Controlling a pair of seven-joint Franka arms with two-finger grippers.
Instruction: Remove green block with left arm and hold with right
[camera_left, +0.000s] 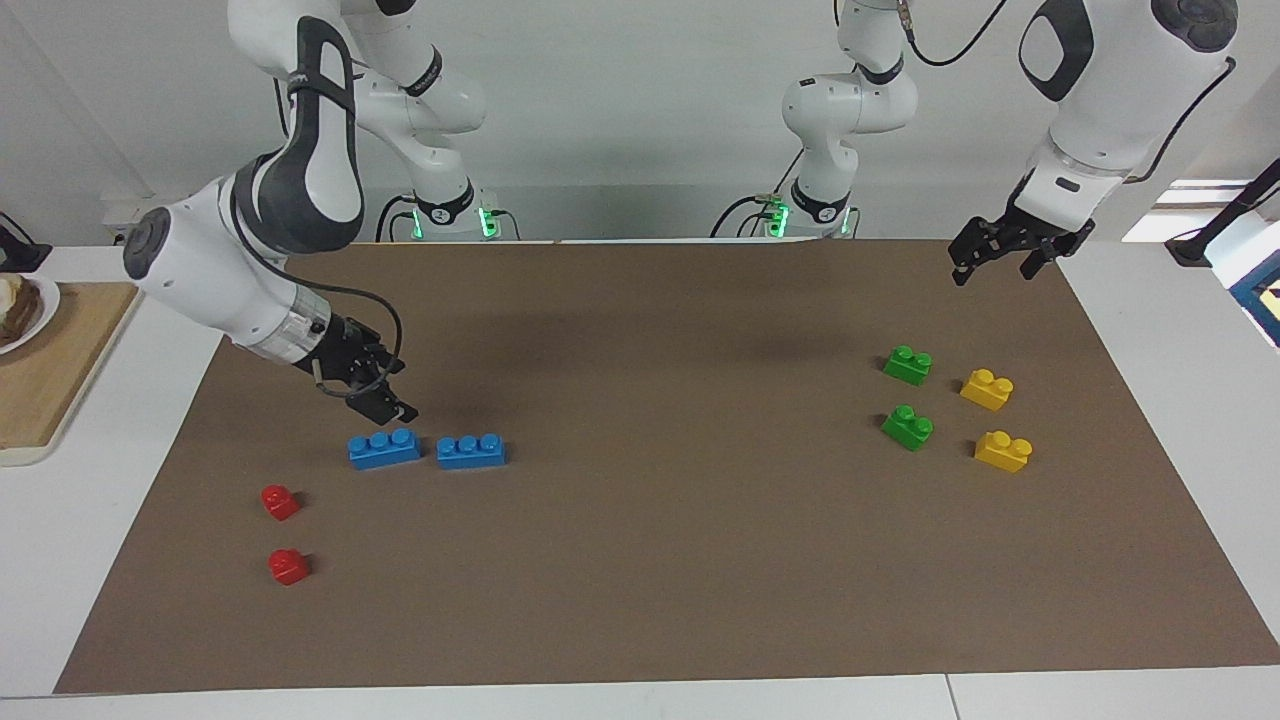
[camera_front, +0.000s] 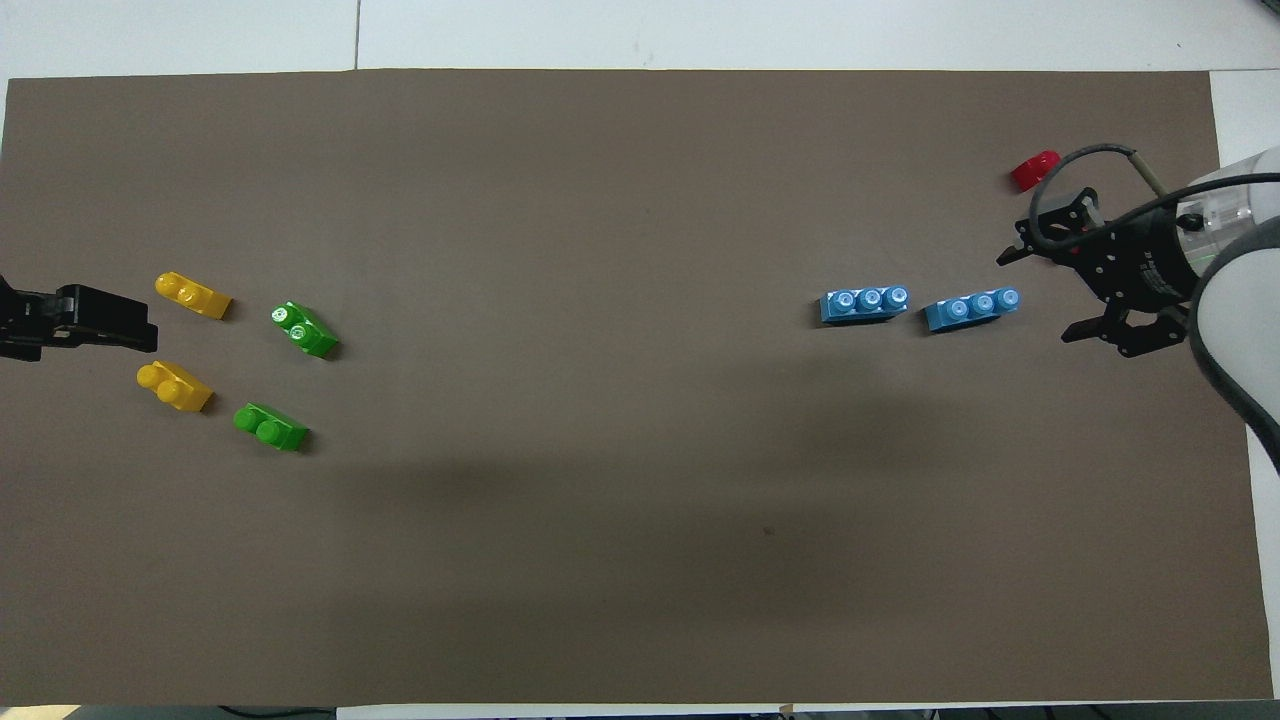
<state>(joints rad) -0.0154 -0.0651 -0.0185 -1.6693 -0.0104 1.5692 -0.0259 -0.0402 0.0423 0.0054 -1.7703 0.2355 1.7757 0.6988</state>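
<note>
Two green blocks lie on the brown mat toward the left arm's end: one (camera_left: 908, 364) (camera_front: 271, 427) nearer to the robots, the other (camera_left: 908, 427) (camera_front: 304, 329) farther. My left gripper (camera_left: 990, 268) (camera_front: 135, 325) hangs open and empty, raised over the mat's edge at the left arm's end, well apart from both green blocks. My right gripper (camera_left: 392, 392) (camera_front: 1040, 297) is open and empty, raised over the mat beside a blue brick (camera_left: 384, 449) (camera_front: 972, 309).
A second blue brick (camera_left: 471, 451) (camera_front: 865, 303) lies in line with the first. Two yellow bricks (camera_left: 987, 388) (camera_left: 1003, 450) sit beside the green blocks. Two red blocks (camera_left: 280, 501) (camera_left: 288, 566) lie farther out. A wooden board (camera_left: 50, 370) rests off the mat.
</note>
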